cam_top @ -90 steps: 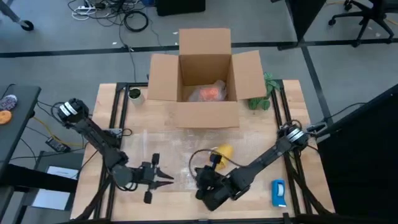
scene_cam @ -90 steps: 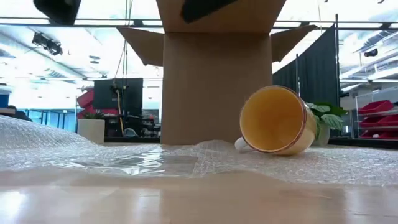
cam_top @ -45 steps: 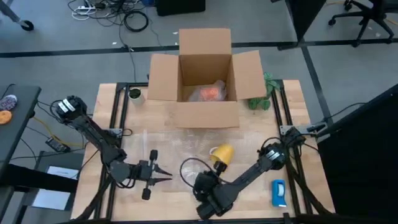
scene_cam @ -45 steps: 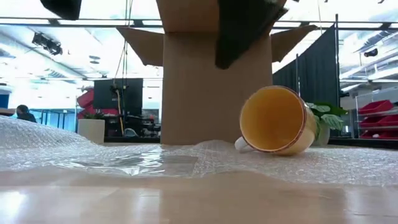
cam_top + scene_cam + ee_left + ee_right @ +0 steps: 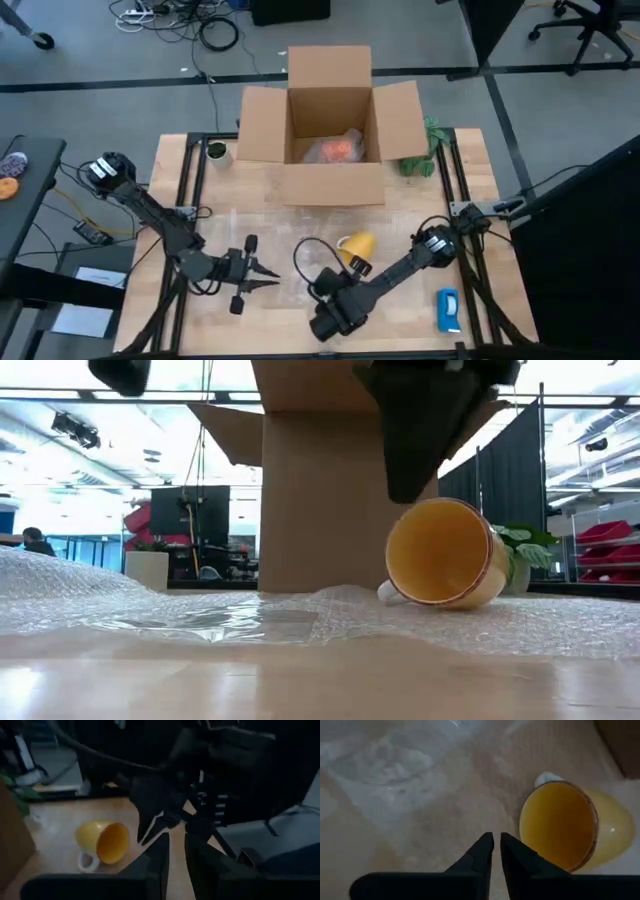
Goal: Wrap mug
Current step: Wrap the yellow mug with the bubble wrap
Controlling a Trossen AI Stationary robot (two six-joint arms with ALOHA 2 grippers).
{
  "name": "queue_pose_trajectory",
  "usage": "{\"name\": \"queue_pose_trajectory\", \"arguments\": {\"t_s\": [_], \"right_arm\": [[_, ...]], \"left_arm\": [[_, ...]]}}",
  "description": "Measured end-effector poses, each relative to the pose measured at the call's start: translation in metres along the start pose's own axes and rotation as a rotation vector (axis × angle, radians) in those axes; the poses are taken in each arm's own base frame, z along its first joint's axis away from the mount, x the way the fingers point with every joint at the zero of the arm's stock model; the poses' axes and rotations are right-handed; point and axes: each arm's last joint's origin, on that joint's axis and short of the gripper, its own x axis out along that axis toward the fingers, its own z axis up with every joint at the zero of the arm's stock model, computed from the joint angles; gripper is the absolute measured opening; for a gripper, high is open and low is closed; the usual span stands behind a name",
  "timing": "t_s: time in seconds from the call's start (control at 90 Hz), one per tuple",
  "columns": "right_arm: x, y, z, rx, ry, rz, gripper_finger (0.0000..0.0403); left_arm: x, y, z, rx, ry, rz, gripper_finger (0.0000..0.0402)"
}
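Yellow-orange mug (image 5: 357,245) lies tipped on bubble wrap (image 5: 150,605); right tool (image 5: 494,851), nearly closed just beside it, could roll it; left tool (image 5: 268,279) narrow too.

From the high view we look straight down on the whole table (image 5: 420,215) and both arms. From the low view we sit at table-top height, facing level toward the cardboard box (image 5: 330,490) and the room behind. Each wrist view looks forward past its own fingers, close to the tabletop. All four views share the mug (image 5: 357,245), which lies just ahead of the right gripper (image 5: 496,851).
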Motion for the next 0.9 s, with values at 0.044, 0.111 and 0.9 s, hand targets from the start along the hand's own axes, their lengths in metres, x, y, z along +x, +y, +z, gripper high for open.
{"name": "queue_pose_trajectory", "arguments": {"t_s": [0.044, 0.111, 0.9], "right_arm": [[0.001, -0.001, 0.002, 0.005, 0.013, 0.002, 0.0041], [0.000, -0.002, 0.004, 0.011, 0.019, 0.006, 0.0056], [-0.050, -0.103, -0.038, 0.280, 0.038, -0.014, 0.0130]], "left_arm": [[0.002, 0.004, -0.002, -0.008, 0.026, 0.015, 0.0044], [0.004, 0.009, -0.006, -0.023, 0.063, 0.041, 0.0044], [0.013, 0.028, -0.029, -0.097, 0.244, 0.164, 0.0044]]}}
